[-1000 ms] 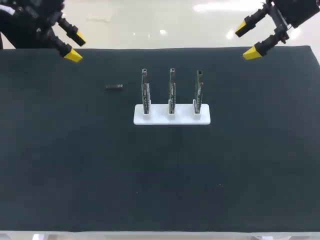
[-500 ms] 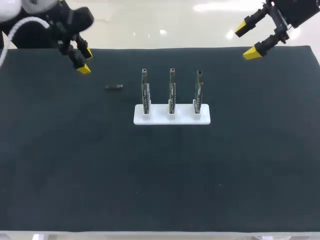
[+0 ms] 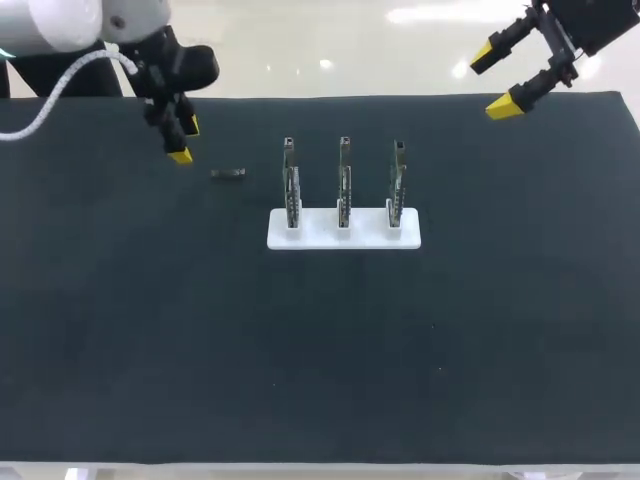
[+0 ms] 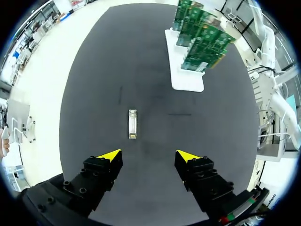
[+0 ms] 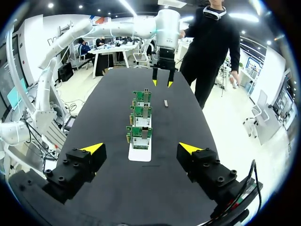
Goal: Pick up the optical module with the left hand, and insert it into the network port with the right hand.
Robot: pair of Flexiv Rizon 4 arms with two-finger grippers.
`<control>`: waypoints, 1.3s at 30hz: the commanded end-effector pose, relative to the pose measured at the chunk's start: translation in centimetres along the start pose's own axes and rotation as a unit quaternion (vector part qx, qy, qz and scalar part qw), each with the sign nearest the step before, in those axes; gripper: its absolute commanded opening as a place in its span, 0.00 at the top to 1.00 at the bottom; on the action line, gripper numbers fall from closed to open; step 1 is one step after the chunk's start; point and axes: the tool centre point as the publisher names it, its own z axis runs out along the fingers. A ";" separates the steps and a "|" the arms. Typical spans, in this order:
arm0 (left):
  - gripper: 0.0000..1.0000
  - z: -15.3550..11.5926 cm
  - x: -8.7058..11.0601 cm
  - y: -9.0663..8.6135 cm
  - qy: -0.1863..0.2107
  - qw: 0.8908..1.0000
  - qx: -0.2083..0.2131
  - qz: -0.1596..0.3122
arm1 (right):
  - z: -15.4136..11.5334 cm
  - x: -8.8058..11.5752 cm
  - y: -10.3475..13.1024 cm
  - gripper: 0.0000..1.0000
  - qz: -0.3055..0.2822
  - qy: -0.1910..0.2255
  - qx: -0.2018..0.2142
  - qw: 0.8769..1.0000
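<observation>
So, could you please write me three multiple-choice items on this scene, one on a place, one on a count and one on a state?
1. Where is the optical module?
A. Flat on the table, apart from the white stand
B. Lying on the white stand
C. Held up in the air

2. How many circuit boards stand in the white stand?
A. Two
B. Three
C. Five

3. How is the left hand?
A. Shut on the optical module
B. Open and empty, near the optical module
C. Open around one of the circuit boards

Key:
1 A: the module lies alone on the dark table, to the side of the stand.
2 B: the head view shows three upright boards in a row.
3 B: the left wrist view shows it spread wide, with the module ahead of it and untouched.
</observation>
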 end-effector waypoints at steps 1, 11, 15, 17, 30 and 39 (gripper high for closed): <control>0.00 0.8 0.1 1.5 0.004 0.999 0.053 -0.005 | 0.0 0.0 0.1 0.00 0.000 -0.001 0.001 1.000; 0.00 3.3 -0.6 1.7 0.012 0.998 0.068 -0.010 | 0.0 0.0 0.1 0.00 0.000 -0.001 0.001 1.000; 0.00 4.1 -0.9 1.7 0.013 0.998 0.063 -0.008 | 0.0 0.0 0.1 0.00 0.000 -0.001 0.001 1.000; 0.00 4.4 -1.0 1.7 0.015 0.998 0.060 -0.010 | 0.0 0.0 0.1 0.00 0.000 -0.001 0.001 1.000; 0.00 5.9 -1.2 2.0 0.022 0.999 0.040 -0.019 | 0.0 0.0 0.1 0.00 0.000 -0.001 0.001 1.000; 0.00 5.8 -1.9 2.0 0.015 0.999 0.037 -0.018 | 0.0 0.0 0.1 0.00 0.000 -0.001 0.001 1.000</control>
